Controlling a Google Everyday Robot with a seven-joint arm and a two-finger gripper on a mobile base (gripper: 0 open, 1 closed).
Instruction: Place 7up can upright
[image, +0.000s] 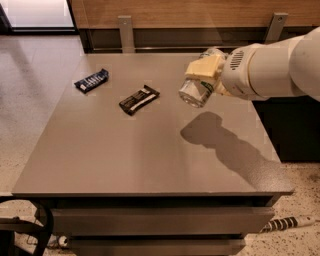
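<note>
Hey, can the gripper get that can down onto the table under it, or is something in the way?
Probably yes. The gripper holds the 7up can tilted above bare table; the black wrapper and blue wrapper lie well clear of that spot.

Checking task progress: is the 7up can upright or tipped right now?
Tipped. The 7up can hangs in the gripper above the table, lying at a slant with one end facing the camera.

One camera looks steeply down across the table (100, 165) from its near edge, fairly close, toward the wooden wall (200, 12); the gripper (201, 80), upper right, clasps the 7up can (193, 94) above it.
</note>
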